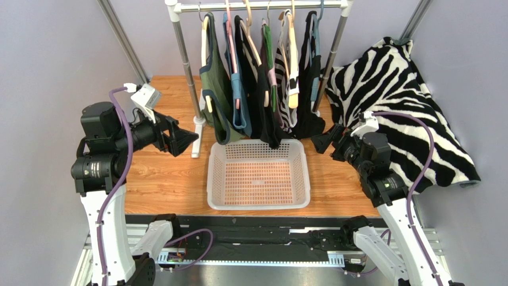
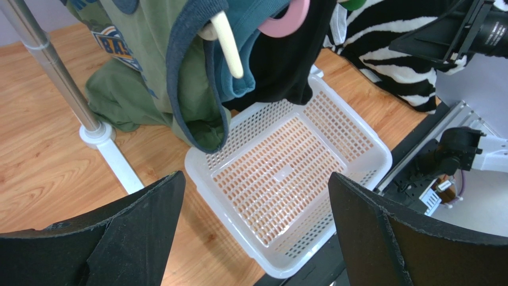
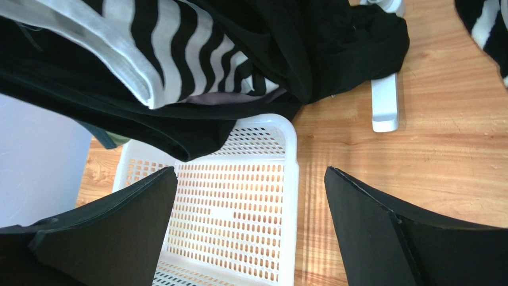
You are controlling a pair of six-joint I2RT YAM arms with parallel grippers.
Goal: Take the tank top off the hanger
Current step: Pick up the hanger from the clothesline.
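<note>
- Target: tank top (image 1: 217, 89), olive green with navy edging. Taken as the one meant because it hangs nearest the left gripper (image 1: 189, 140); the views do not settle which of the hung garments is intended.
- Position: behind the far-left corner of the basket (image 1: 257, 204), lower hem drooping to the table (image 1: 161, 173) just beside that corner.
- Hanger (image 1: 206, 42): cream, hooked on the rail (image 1: 262, 7) above the basket's far side. In the left wrist view one arm end pokes out through an armhole.
- Handling (judgement): thin knit, light and limp, not slippery. It will stretch and bunch, and the straps will likely catch on the hanger ends.
- Best hold (judgement): a shoulder strap close to the hanger end, lifted off one side at a time. The hem is a poorer choice.
- Neighbours: teal, black and striped garments packed along the basket's far edge, touching the target. Risk of dragging them.
- Left gripper: left of the basket, fingers spread wide, nothing between them.
- Right gripper (image 1: 322, 142): off the basket's far-right corner, fingers likewise apart and empty.
</note>
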